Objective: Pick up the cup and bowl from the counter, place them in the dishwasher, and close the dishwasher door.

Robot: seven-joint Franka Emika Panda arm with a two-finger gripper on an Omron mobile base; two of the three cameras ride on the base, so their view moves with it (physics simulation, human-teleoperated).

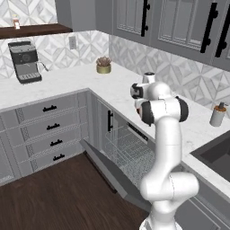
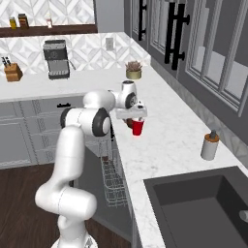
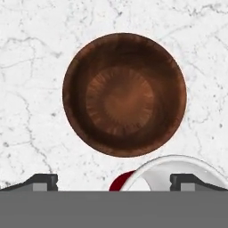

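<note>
In the hand view, the dark reddish-brown bowl (image 3: 124,94) sits upright on the white marble counter (image 3: 31,67), straight below the camera. The red cup (image 3: 178,169) shows its white rim and a bit of red wall at the bottom edge, close beside the bowl. My gripper (image 3: 116,182) hovers above both, open, fingertips (image 3: 42,181) wide apart and holding nothing. From the right base view the gripper (image 2: 131,118) hangs just over the cup (image 2: 137,128), with the bowl (image 2: 129,122) half hidden behind it. The dishwasher (image 1: 126,150) stands open, its door (image 1: 110,173) folded down.
A gold plant pot (image 2: 133,73) stands in the counter's far corner and a coffee machine (image 2: 55,59) on the left run. A grey soap bottle (image 2: 209,146) stands near the dark sink (image 2: 198,208). Drawers with black handles (image 1: 51,130) stand to the left of the dishwasher.
</note>
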